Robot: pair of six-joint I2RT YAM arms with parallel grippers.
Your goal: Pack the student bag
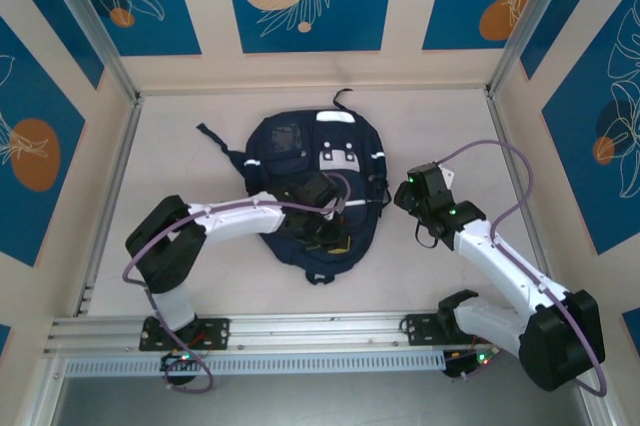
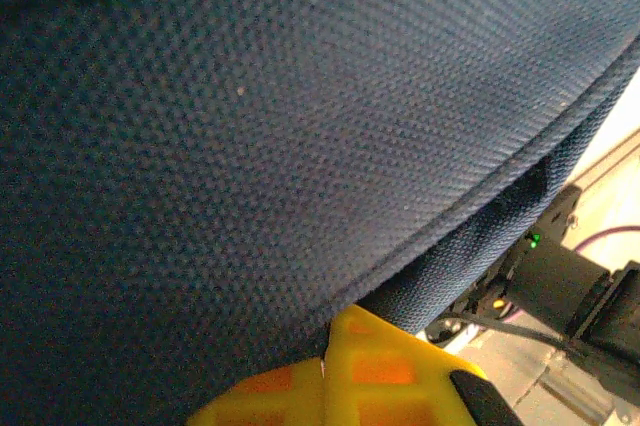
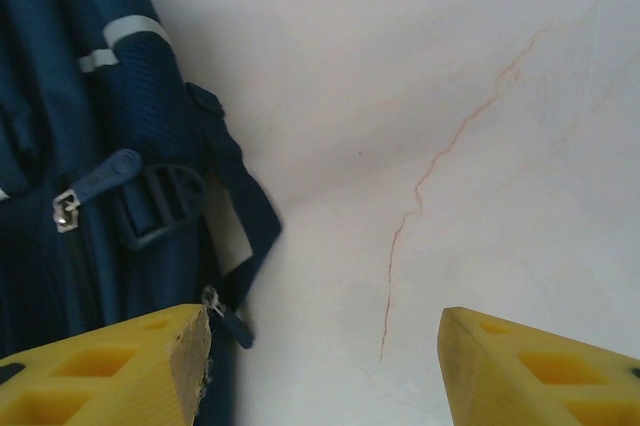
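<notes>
The student bag (image 1: 315, 181), dark navy with white reflective stripes, lies flat in the middle of the table. My left gripper (image 1: 325, 224) reaches over its lower half. In the left wrist view its yellow fingertips (image 2: 335, 376) are pressed together at the hem of the navy fabric (image 2: 250, 146), which hangs raised above them. My right gripper (image 1: 418, 196) hovers just off the bag's right side. In the right wrist view it (image 3: 325, 356) stands open over bare table, the bag's side (image 3: 60, 96), a zipper pull (image 3: 95, 186) and a buckle (image 3: 160, 201) to its left.
White walls with blue panels close in the table on three sides. An aluminium rail (image 1: 320, 331) runs along the near edge. A loose strap (image 1: 215, 141) trails off the bag's upper left. A thin crack (image 3: 410, 226) marks the table surface.
</notes>
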